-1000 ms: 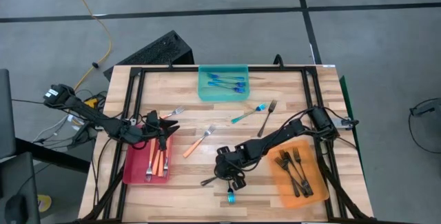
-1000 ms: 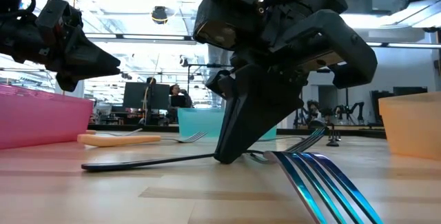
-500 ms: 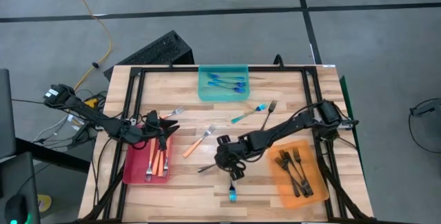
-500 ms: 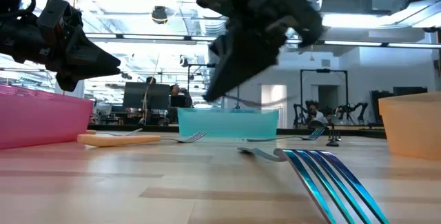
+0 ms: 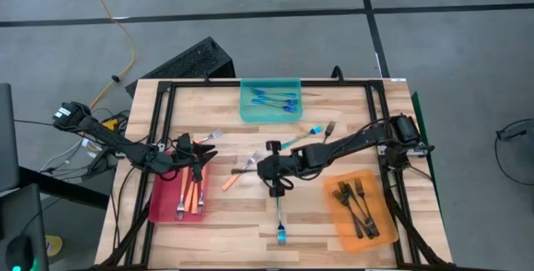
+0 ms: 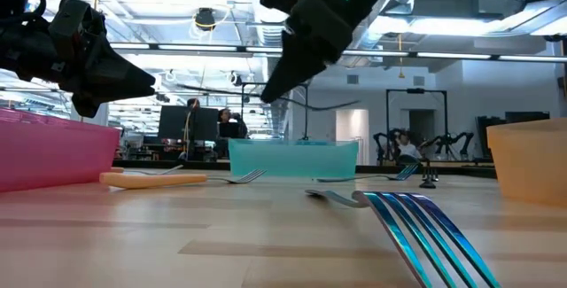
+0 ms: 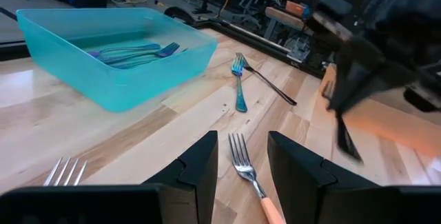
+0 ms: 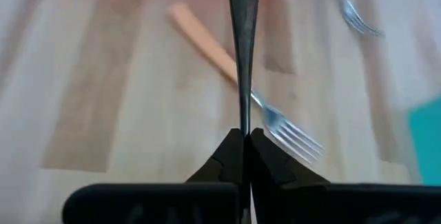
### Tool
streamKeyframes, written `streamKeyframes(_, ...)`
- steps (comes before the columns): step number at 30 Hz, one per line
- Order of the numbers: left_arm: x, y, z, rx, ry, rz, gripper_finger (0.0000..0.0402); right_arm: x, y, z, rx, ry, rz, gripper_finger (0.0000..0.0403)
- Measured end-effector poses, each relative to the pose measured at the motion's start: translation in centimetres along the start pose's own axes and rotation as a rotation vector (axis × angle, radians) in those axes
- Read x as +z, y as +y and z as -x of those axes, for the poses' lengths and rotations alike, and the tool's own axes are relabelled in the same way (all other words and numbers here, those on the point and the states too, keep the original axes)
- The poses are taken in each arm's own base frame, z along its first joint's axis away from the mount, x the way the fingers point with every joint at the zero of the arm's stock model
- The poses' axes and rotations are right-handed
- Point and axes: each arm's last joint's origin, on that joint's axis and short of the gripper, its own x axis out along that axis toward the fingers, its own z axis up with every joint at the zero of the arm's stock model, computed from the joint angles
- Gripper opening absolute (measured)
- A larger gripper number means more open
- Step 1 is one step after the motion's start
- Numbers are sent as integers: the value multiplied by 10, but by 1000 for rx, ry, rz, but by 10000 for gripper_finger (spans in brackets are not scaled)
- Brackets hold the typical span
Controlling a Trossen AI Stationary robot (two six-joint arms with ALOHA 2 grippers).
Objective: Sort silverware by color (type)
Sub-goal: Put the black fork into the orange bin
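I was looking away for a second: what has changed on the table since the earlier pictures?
The right gripper, shut on a dark fork, lifted it off the wood and carried it toward the table's middle. The left gripper stayed over the red tray; other forks did not move.

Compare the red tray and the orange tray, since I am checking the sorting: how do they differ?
The red tray holds orange-handled forks; the orange tray holds dark forks. The red tray sits under the left pincer; the orange tray lies on the right arm's side. Both are flat and rest on the table.
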Motion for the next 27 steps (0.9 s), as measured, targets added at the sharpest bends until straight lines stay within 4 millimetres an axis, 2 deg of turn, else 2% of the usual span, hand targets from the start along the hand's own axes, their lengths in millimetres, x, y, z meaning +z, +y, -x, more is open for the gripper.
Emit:
streamKeyframes(5,0,0,0,1,-1,0,112,3,-17,12,-33,1,-50,28)
streamKeyframes(9,0,0,0,1,0,0,112,8,-35,37,-85,-13,-76,27)
streamKeyframes(14,0,0,0,1,0,0,112,10,-60,79,-255,-27,-108,32)
streamKeyframes(18,0,0,0,1,0,0,112,6,-80,118,-328,-33,-181,31)
streamKeyframes(22,0,0,0,1,-1,2,112,-7,-94,156,-441,2,-271,33)
streamKeyframes(27,0,0,0,1,0,1,112,-27,-101,201,-523,34,-345,33)
